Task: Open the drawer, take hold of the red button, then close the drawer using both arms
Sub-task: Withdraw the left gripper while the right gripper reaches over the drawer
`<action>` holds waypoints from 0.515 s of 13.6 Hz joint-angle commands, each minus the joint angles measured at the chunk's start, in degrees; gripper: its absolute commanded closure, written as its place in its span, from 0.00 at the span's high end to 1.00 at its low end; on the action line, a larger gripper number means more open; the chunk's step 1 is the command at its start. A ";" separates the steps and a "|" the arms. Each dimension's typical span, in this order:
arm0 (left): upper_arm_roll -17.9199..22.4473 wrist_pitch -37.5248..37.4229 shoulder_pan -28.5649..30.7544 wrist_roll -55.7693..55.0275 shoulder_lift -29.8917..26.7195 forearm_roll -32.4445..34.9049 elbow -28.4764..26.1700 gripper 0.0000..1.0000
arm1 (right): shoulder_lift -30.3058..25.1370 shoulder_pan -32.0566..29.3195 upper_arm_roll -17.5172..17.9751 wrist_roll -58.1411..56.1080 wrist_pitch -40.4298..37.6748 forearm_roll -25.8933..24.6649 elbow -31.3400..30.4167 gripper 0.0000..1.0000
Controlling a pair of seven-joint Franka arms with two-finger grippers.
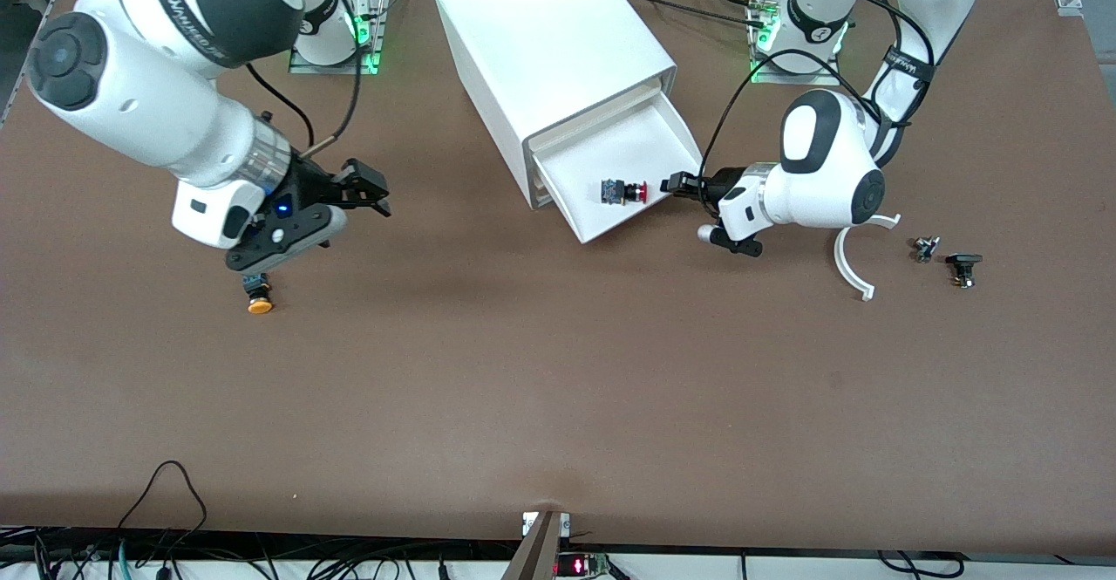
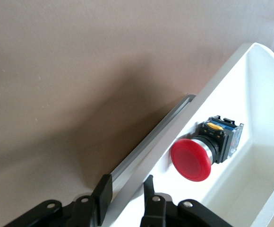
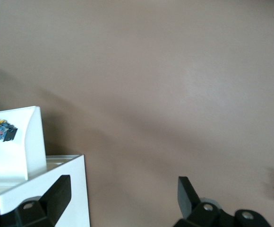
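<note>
The drawer (image 1: 610, 157) stands pulled out of the white cabinet (image 1: 540, 48). The button (image 1: 624, 192), with its red cap and black body, lies on its side in the drawer. My left gripper (image 1: 676, 184) is shut on the drawer's front rim, at the corner toward the left arm's end. In the left wrist view its fingers (image 2: 104, 189) straddle that rim (image 2: 146, 151), one inside the drawer and one outside, with the button (image 2: 190, 159) close ahead of them. My right gripper (image 1: 370, 187) hangs open and empty over the table toward the right arm's end. The right wrist view shows the gripper (image 3: 123, 184), the drawer (image 3: 14, 151) and the button (image 3: 0, 128).
An orange-capped button (image 1: 258, 299) lies on the table under the right arm. A white curved piece (image 1: 850, 257) and two small dark parts (image 1: 926, 249) (image 1: 963, 266) lie toward the left arm's end. Bare brown table fills the stretch nearer to the front camera.
</note>
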 commanded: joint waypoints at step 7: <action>5.67 1.14 4.55 -1.81 -11.39 16.35 2.49 1.00 | 13.31 11.82 2.39 -19.46 0.29 0.69 16.72 1.00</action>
